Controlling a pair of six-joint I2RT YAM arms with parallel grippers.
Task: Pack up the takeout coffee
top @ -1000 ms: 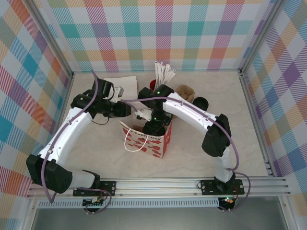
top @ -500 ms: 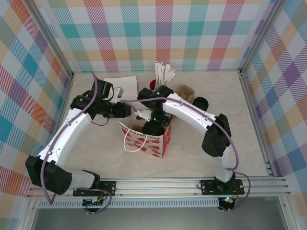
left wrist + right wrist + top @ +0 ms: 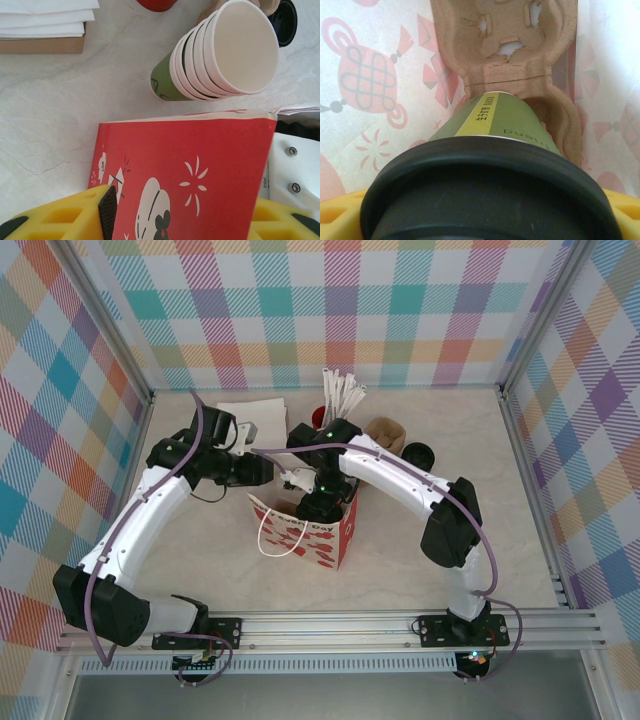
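The red bag [image 3: 185, 170] bears white figures outside and pink-red knot motifs on white inside, around a brown pulp tray [image 3: 510, 45]. In the bag, the lidded cup [image 3: 495, 120] is olive-green with a yellow strip and black lid [image 3: 485, 200]; beyond the bag, stacked cups [image 3: 235, 50] are olive-green outside, cream-white inside, on a pale marbled surface [image 3: 50, 115].

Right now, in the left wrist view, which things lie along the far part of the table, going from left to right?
stack of white napkins → stack of green cups → black lid
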